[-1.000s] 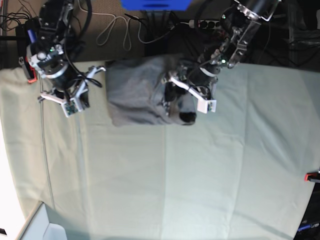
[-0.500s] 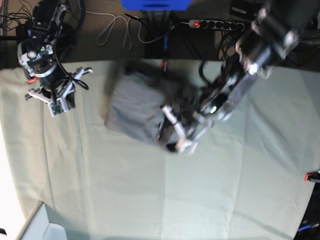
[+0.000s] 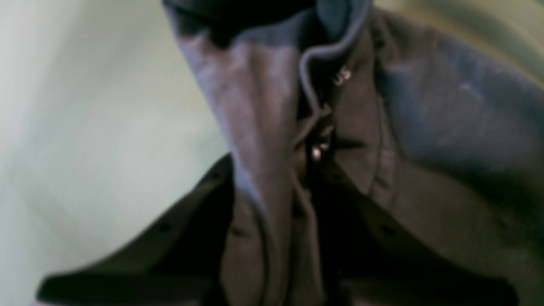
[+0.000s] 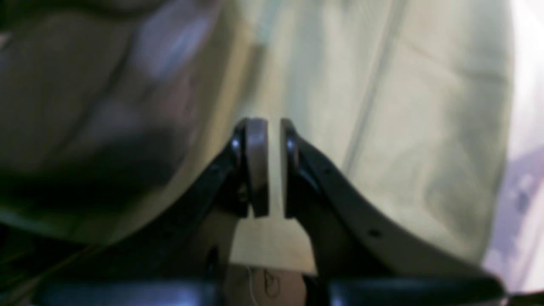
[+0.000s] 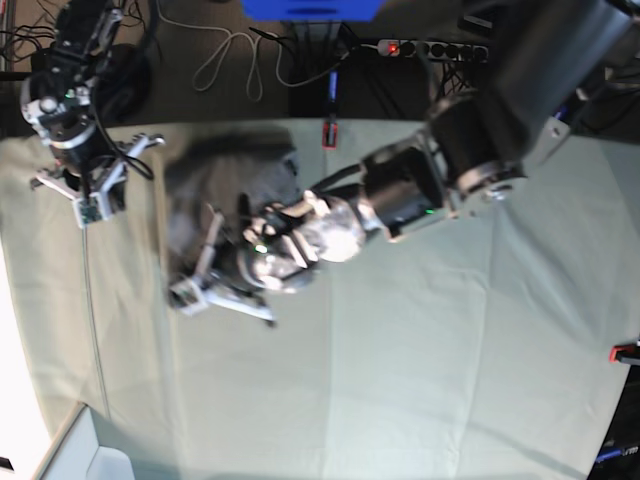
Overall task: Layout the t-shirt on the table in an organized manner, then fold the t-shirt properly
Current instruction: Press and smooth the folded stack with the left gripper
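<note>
The grey t-shirt (image 5: 225,175) lies bunched at the back left of the table (image 5: 420,380). My left arm reaches across from the right, and its gripper (image 5: 215,285) is at the shirt's near edge. In the left wrist view the gripper (image 3: 314,144) is shut on a gathered fold of the t-shirt (image 3: 446,127), with cloth draped over the fingers. My right gripper (image 5: 88,195) hovers over the table's back left corner, apart from the shirt. In the right wrist view it (image 4: 274,165) is empty, its pads almost touching above green cloth.
A red clamp (image 5: 327,132) sits on the table's back edge and another (image 5: 625,352) on the right edge. Cables and a power strip (image 5: 430,47) lie behind the table. A white bin corner (image 5: 90,455) stands at the front left.
My left arm has swung far to the left across the table, dragging the t-shirt with it. The right arm has drawn back toward the back left corner.
</note>
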